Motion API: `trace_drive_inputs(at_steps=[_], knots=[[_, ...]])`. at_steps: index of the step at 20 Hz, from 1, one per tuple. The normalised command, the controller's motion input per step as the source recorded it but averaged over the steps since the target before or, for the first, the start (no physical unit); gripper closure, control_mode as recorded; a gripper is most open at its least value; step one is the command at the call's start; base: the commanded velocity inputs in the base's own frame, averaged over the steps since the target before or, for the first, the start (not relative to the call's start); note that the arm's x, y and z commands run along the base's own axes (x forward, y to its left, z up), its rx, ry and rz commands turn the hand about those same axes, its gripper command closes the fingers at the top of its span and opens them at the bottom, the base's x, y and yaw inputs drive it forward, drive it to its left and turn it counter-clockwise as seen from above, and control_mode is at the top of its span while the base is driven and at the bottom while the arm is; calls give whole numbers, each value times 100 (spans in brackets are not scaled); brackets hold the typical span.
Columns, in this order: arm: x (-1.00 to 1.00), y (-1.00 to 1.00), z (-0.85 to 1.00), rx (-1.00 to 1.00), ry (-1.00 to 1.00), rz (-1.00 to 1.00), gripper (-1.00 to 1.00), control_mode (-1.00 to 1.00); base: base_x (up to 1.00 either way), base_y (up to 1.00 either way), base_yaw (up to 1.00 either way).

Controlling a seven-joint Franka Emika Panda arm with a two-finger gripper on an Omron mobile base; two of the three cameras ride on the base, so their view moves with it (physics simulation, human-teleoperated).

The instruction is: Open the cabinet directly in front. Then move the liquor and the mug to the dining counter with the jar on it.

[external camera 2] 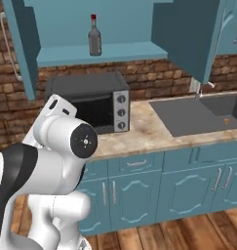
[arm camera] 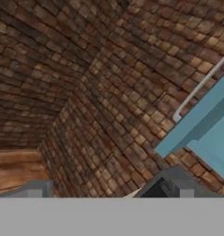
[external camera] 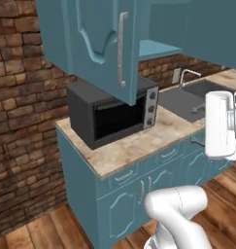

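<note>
The cabinet (external camera 2: 188,34) stood open at upper frame, the liquor (external camera 2: 94,36) on its shelf (gripper jaws spread wide, holding nothing)

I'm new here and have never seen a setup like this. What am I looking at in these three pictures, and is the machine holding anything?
It is a white robot arm on a driving base in a rendered kitchen. Two pictures come from cameras behind the arm, left and right; the third looks along its hand at a brick wall. The teal wall cabinet stands open, both doors swung out, with a red-capped liquor bottle on its shelf. Below, a marbled counter carries a dark toaster oven, beside a sink. The gripper is open and holds nothing.
</note>
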Motion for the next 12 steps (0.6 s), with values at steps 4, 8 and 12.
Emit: trace_drive_inputs(at_steps=[4, 8, 12], knots=[[0, 0, 0, 0, 0, 0, -100, 100, 36, -22, 22], [0, 0, 0, 0, 0, 0, -100, 100, 35, -37, 16], [0, 0, 0, 0, 0, 0, -100, 100, 36, -49, 14]])
